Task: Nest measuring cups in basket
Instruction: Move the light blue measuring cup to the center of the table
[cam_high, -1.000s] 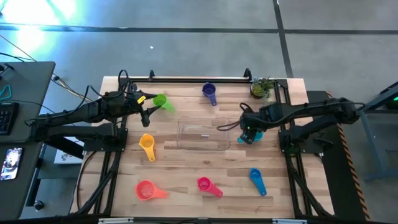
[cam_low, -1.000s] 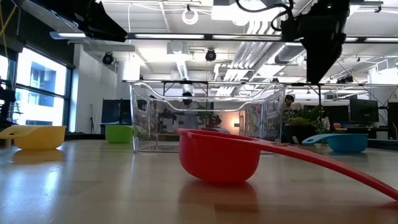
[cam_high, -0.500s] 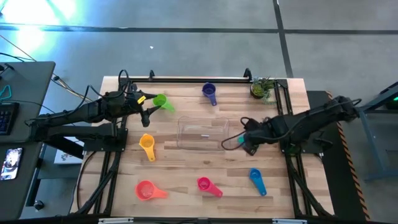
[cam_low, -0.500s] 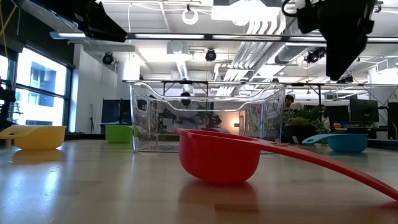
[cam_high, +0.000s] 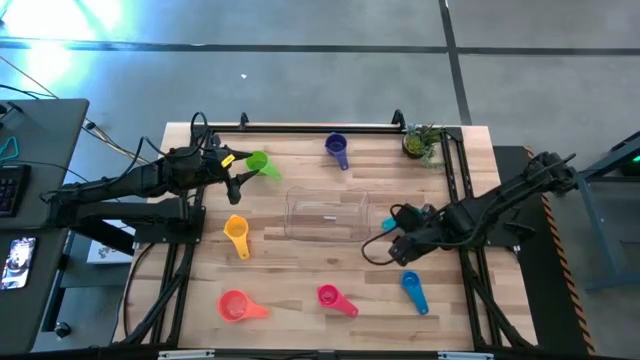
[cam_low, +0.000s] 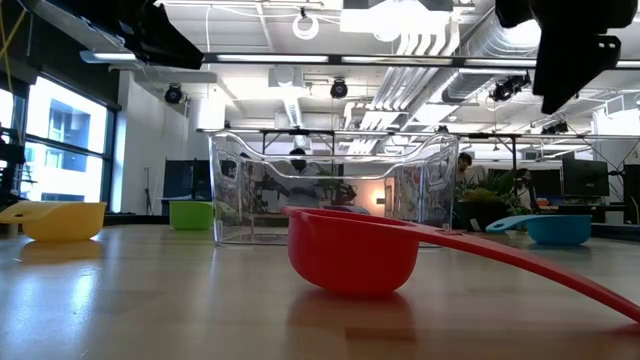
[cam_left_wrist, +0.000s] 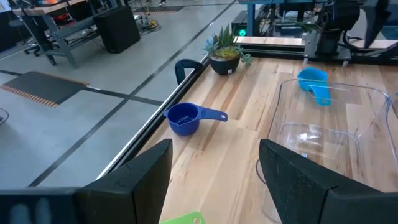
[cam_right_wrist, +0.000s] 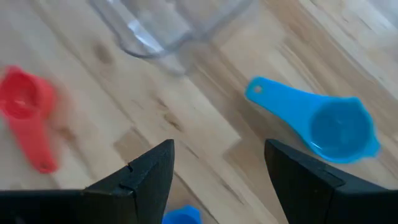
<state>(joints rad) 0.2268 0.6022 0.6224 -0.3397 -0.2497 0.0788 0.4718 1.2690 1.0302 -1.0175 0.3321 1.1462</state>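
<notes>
High view: blue cup (cam_high: 412, 290) just below open R end effector (cam_high: 400, 248).

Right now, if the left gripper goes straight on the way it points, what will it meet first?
Probably the potted plant, well ahead of the left gripper, though it might meet the tabletop near it first.

Wooden tabletop (cam_high: 300, 270) of pale planks, with a black rail (cam_high: 320, 127) along its far edge. Small potted plant (cam_high: 420, 141) in the far right corner. Grey floor (cam_high: 300, 60) beyond. Keyboard (cam_high: 10, 188) far left.
</notes>
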